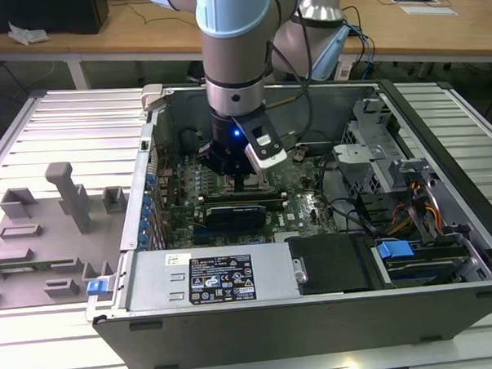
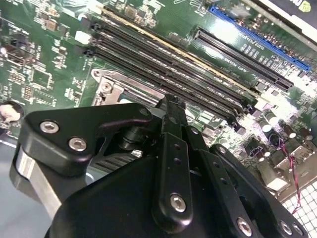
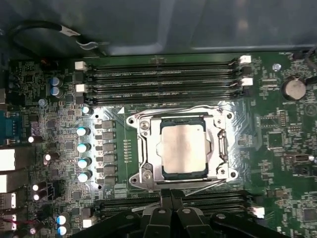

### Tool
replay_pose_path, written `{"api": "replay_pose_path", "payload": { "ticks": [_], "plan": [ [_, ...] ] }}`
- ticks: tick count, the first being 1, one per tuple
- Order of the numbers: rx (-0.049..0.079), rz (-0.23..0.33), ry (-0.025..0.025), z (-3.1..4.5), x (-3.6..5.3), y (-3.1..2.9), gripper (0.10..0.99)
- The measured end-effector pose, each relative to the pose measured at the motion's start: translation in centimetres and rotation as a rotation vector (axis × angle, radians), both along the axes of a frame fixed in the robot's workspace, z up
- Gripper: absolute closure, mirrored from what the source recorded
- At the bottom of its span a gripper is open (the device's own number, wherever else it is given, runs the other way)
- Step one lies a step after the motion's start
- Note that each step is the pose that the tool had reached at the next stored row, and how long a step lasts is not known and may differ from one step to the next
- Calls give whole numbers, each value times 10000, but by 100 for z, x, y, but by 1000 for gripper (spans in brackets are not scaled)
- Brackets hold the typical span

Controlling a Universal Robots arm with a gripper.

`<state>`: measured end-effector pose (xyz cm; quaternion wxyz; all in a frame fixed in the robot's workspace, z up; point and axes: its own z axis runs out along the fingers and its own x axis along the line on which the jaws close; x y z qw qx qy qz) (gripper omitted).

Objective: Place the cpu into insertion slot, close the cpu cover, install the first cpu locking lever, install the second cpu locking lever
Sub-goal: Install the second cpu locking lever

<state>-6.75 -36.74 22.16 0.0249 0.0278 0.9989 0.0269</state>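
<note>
four memory slots (image 3: pixel 163 82) beside cpu cover (image 3: pixel 181 148), tool (image 3: pixel 171 196) near

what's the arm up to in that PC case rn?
It's working on the CPU socket. The claw hangs low over the green motherboard inside the open case, right beside the insertion slot. The cpu already sits in the slot, and the cpu cover lies down around it.

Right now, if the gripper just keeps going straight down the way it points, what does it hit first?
Probably the motherboard at the near edge of the insertion slot. The gripper hangs beside the cpu cover, which lies over the cpu. Depth is unclear.
</note>
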Motion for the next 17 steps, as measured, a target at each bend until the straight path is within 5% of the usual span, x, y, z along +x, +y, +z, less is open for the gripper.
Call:
{"api": "replay_pose_path", "payload": {
  "ticks": [4, 6, 11, 17],
  "plan": [
    [109, 0, -1, -24, -49, -60, 980],
    [365, 0, -3, -47, -96, -69, 980],
    [659, -1, -2, -84, -154, -83, 980],
    [802, 0, -3, -110, -184, -87, 980]
  ]
}}
